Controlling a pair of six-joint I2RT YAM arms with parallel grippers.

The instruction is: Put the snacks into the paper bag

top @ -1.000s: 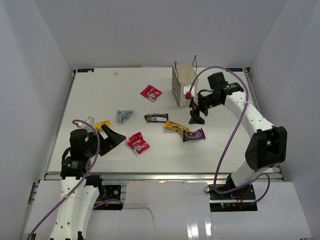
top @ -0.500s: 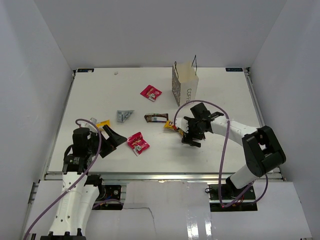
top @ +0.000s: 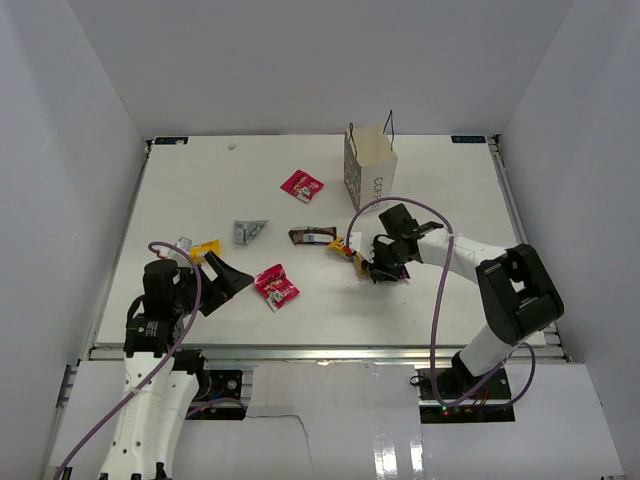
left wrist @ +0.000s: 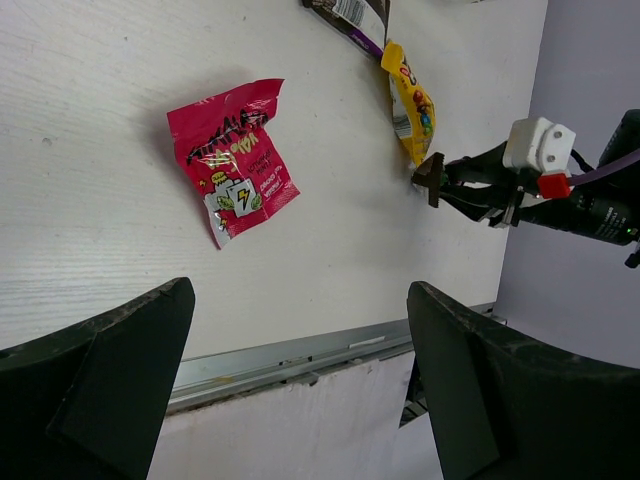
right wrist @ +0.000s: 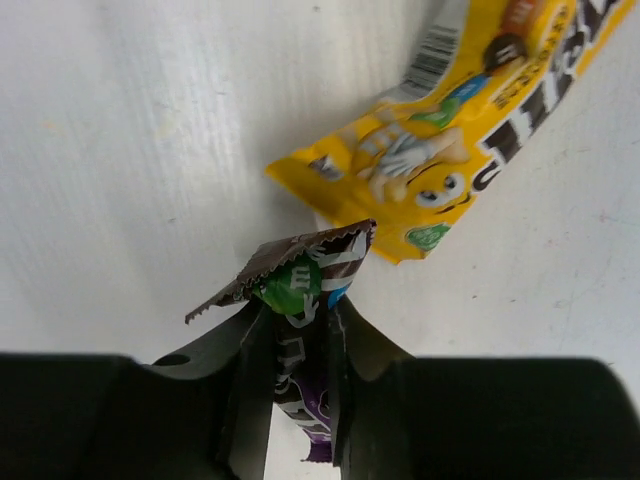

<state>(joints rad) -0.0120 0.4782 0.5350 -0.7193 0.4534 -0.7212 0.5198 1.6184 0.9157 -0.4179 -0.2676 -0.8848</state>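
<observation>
Near the white worktop's middle, right pincer clamping a dark purple wrapped packet just beside a yellow wrapped packet, left pincer hovering, spread wide apart

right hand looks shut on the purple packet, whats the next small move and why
Probably lift straight up a little. The right hand pinches the dark purple packet across its middle, and its crimped tip sits right against the yellow packet; rising first should free it without dragging the yellow one, before carrying it to the upright paper bag behind.
</observation>
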